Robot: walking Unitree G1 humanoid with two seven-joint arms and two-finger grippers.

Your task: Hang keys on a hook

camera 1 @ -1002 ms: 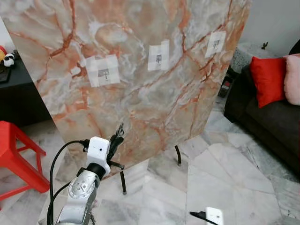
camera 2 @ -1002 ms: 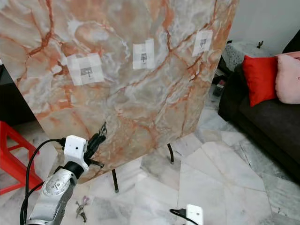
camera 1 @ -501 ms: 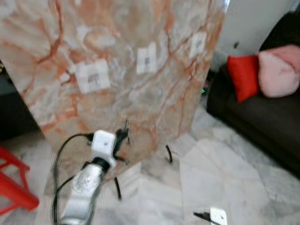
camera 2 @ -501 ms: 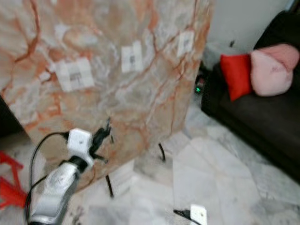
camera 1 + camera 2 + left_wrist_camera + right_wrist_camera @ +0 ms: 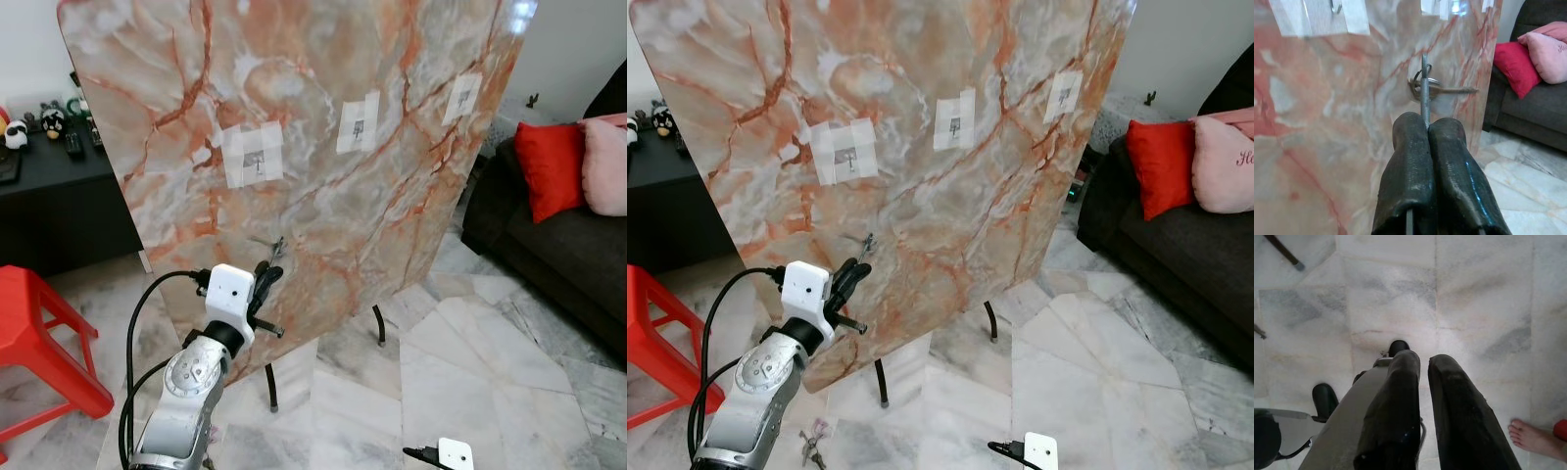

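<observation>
My left gripper (image 5: pixel 268 277) is shut on a bunch of keys (image 5: pixel 277 244), held up close in front of a tilted orange marble board (image 5: pixel 392 206). In the left wrist view the keys and their ring (image 5: pixel 1424 86) stick out past the closed fingertips (image 5: pixel 1409 128). Three small metal hooks are taped to the board: the left hook (image 5: pixel 256 158) above the keys, a middle hook (image 5: pixel 358 124) and a right hook (image 5: pixel 461 97). My right gripper (image 5: pixel 1423 363) hangs idle over the floor, a narrow gap between its fingers, holding nothing.
The board stands on thin black legs (image 5: pixel 273 390) on a marble floor. A red stool (image 5: pixel 39 338) is at the left, a dark sofa with red and pink cushions (image 5: pixel 554 168) at the right. Another key bunch (image 5: pixel 809 447) lies on the floor. A person's bare foot (image 5: pixel 1533 437) is near my right gripper.
The head view swung, blurred, and has steadied with the board more upright in frame. My left gripper, still shut on the keys, now stands a little nearer the left hook.
</observation>
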